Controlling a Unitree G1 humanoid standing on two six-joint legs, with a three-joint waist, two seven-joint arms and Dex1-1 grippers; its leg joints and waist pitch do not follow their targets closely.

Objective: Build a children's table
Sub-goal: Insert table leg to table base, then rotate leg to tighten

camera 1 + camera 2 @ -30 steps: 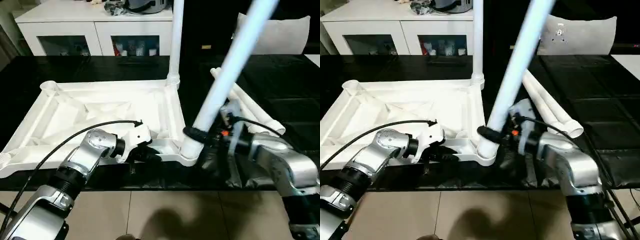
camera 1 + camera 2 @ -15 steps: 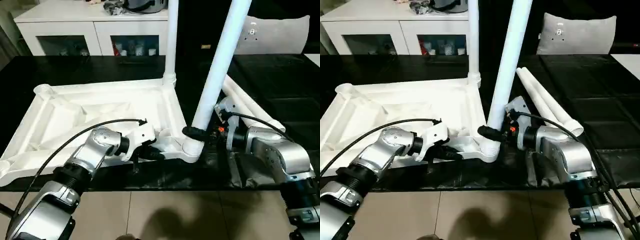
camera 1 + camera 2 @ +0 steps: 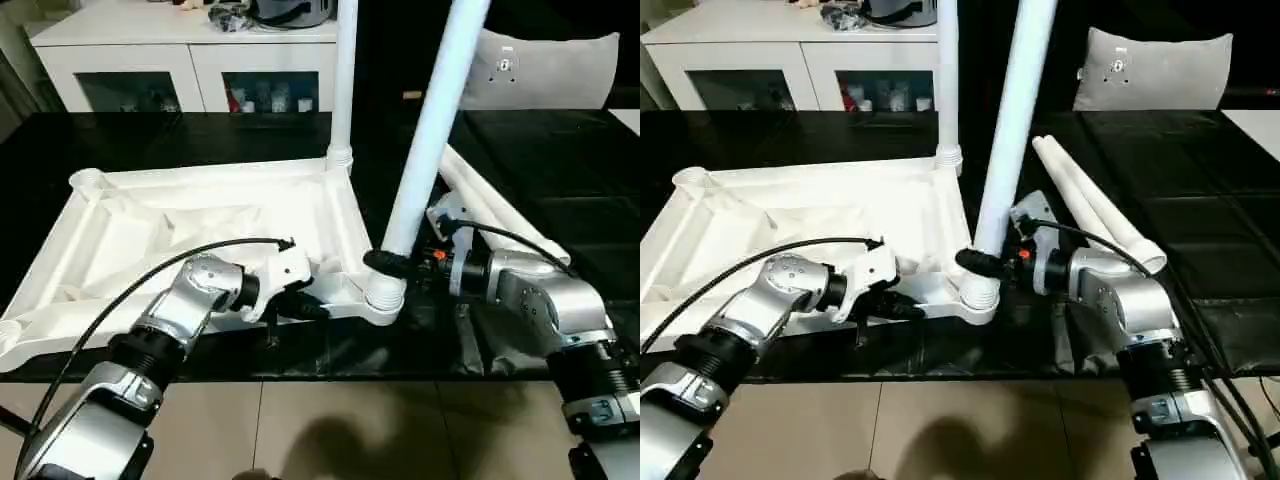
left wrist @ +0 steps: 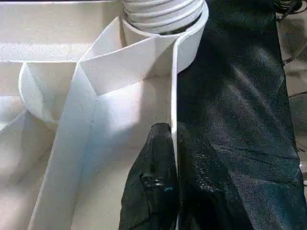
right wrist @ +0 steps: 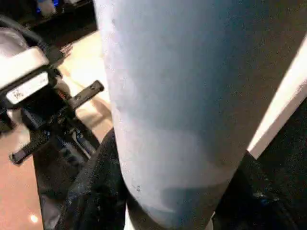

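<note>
Two shiny silver arms are seen, with black cables, white wrist covers and black fingers (image 4: 153,191) beyond them.

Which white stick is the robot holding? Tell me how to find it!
Find the big white table top lying upside down on the black surface. At its near corner by the robot's right gripper, one leg rises, leaning. Unlike the straight far-corner leg and two lying flat, black fingers clasp it.
</note>
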